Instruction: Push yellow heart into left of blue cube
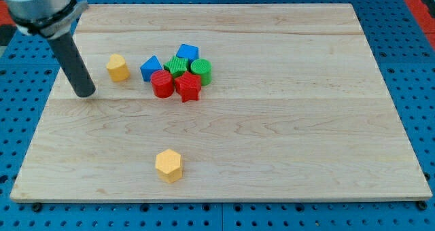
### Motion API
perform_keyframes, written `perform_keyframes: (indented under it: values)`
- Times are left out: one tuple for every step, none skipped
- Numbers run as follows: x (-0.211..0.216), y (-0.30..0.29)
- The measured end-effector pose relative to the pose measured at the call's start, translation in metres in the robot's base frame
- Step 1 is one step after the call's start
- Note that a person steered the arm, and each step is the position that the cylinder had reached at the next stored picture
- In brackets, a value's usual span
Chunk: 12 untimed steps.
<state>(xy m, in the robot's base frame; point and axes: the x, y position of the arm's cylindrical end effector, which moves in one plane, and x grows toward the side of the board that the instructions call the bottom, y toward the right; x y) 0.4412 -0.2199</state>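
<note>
The yellow heart (117,67) lies on the wooden board (272,143) in the view's upper left. To its right is a tight cluster. In it, a blue triangle-like block (151,68) is nearest the heart, and the blue cube (187,53) sits at the cluster's top. My tip (85,94) rests on the board to the left of the heart and a little below it, a short gap apart. It touches no block.
The cluster also holds a green star-like block (178,66), a green round block (201,70), a red round block (162,83) and a red star (188,86). A yellow hexagon (168,166) lies alone near the view's bottom. Blue pegboard surrounds the board.
</note>
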Motion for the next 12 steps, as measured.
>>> perform_keyframes:
  values:
    - [-0.026,0.012]
    - [-0.052,0.008]
    - [-0.057,0.006]
    - [-0.046,0.016]
    - [-0.028,0.038]
    - [-0.046,0.054]
    - [-0.067,0.053]
    - [-0.074,0.033]
    - [-0.074,0.012]
    - [-0.074,-0.016]
    - [-0.074,-0.047]
    - [-0.075,-0.079]
